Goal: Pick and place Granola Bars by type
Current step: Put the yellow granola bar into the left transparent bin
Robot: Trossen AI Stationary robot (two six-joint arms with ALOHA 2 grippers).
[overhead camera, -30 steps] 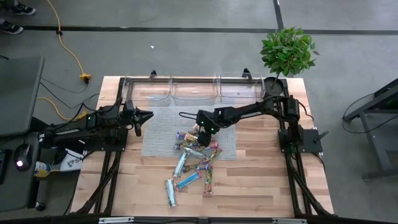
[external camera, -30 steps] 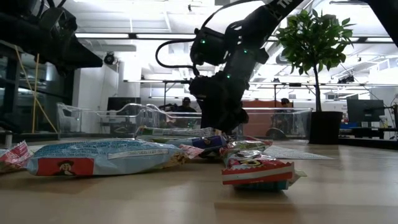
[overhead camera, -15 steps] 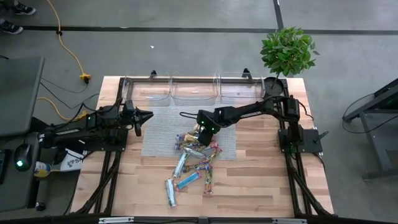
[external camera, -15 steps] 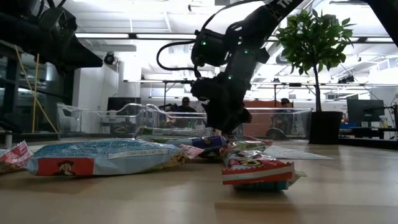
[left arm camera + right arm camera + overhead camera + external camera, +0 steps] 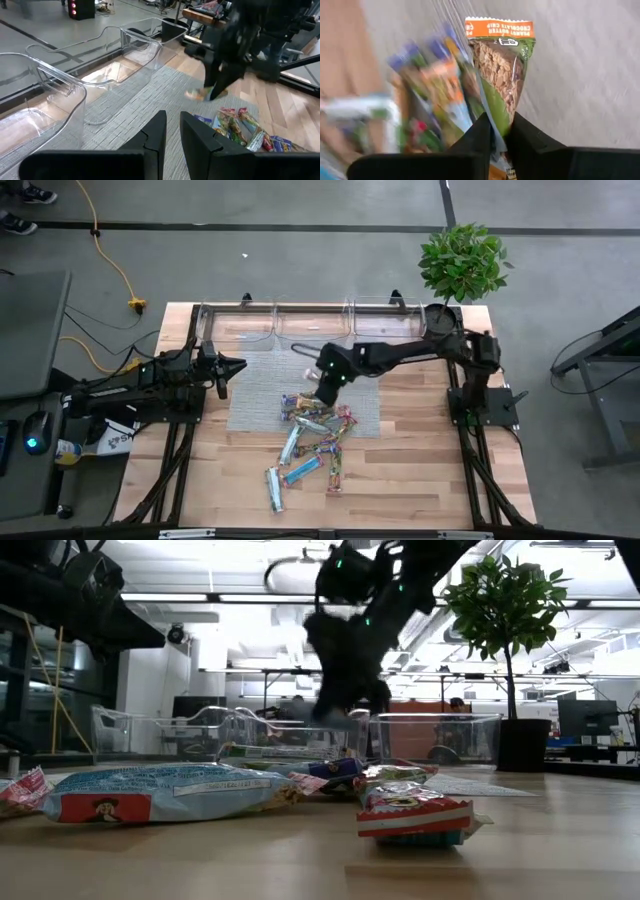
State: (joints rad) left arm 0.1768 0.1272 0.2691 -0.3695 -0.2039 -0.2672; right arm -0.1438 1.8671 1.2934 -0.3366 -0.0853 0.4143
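Right gripper (image 5: 328, 387) risen off pile since earlier frame, green bar (image 5: 502, 75) pinched between fingers, hanging above grey mat (image 5: 252, 385). Left gripper (image 5: 237, 365) parked at mat's left edge, jaws near closed, empty. Clear bins (image 5: 312, 323) line far edge; plant (image 5: 462, 262) at right corner. Remaining bars (image 5: 312, 442) heaped on mat's near edge and wood. Held wrapper: green, orange end strip, granola picture.

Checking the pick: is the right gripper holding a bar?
Yes: the right gripper is shut on a green-and-orange granola bar, lifted off the pile.
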